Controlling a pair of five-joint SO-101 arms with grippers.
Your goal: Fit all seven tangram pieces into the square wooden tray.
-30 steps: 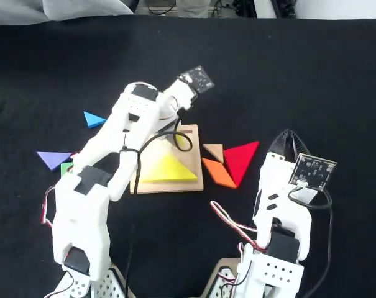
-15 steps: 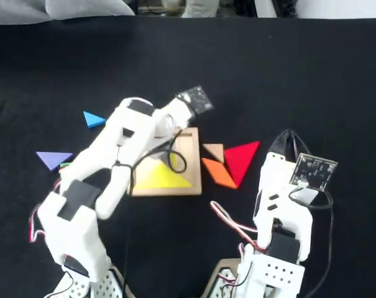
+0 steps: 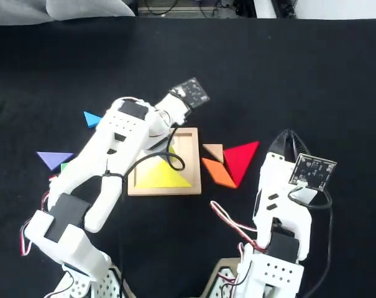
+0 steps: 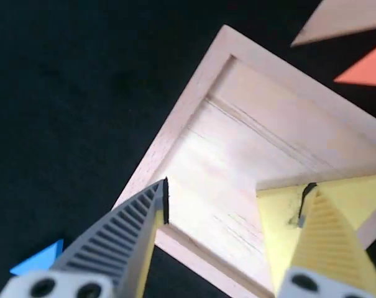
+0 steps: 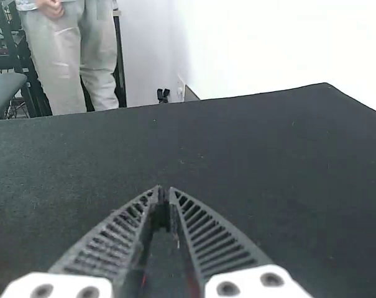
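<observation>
High view: square wooden tray (image 3: 189, 152) sits mid-table on a black cloth (image 3: 299, 74). Yellow triangle (image 3: 163, 177) lies inside it, filling the near part; the far part of the floor is bare wood. Left arm (image 3: 113, 155) stretches over the tray's left side.

Left wrist view: left gripper (image 4: 237, 186) hangs over the tray with its claw spread wide and nothing between the fingers. Grey finger is above the tray's rim, yellow finger above the yellow triangle's edge; cannot tell whether either touches.

Outside the tray, right side: tan triangle (image 3: 214, 151), orange piece (image 3: 217, 172) and red triangle (image 3: 240, 158), clustered together. Left side: blue triangle (image 3: 93, 119), purple triangle (image 3: 53, 159), and a green piece (image 3: 66, 166) mostly hidden by the arm.

Right gripper (image 3: 288, 139) is just right of the red triangle, claw pinched together, empty.
</observation>
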